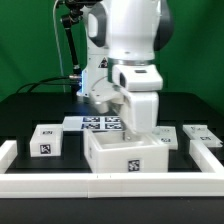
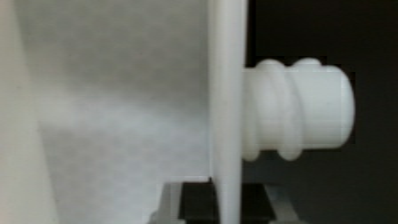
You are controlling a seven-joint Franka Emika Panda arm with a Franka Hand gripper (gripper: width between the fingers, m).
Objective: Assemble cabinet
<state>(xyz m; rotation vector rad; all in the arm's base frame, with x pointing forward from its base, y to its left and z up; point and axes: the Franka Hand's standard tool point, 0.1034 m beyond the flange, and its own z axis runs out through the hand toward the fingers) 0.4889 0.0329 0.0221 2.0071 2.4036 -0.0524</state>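
Green backdrop, black tabletop (image 1: 25, 112), fenced along the near edge by a long low white border rail (image 1: 50, 181).

From the exterior view's left you've got:
- One small white plastic drawer block (image 1: 45, 141) with a black-and-white square tag. It sits right next to the marker board, close to the shell.
- The marker board (image 1: 98, 123), flat on the table behind centre.
- The big white plastic cabinet box shell (image 1: 125, 158), just in front of the board and near the rail, with its tag facing the camera.

The white robot arm (image 1: 130, 40) comes straight down over the shell. The gripper (image 1: 137, 130) is down by the shell's rear wall. The jaws are clamped on something.

Further right:
- A second white tagged block (image 1: 167, 141), just beside the shell.
- A third white tagged block (image 1: 201, 134) beyond it.

In the wrist view a thin white wall (image 2: 125, 110), seen edge-on, runs down the middle of the frame. A ribbed white round knob (image 2: 302, 105) sticks out from it. It's too close to tell which part this is.
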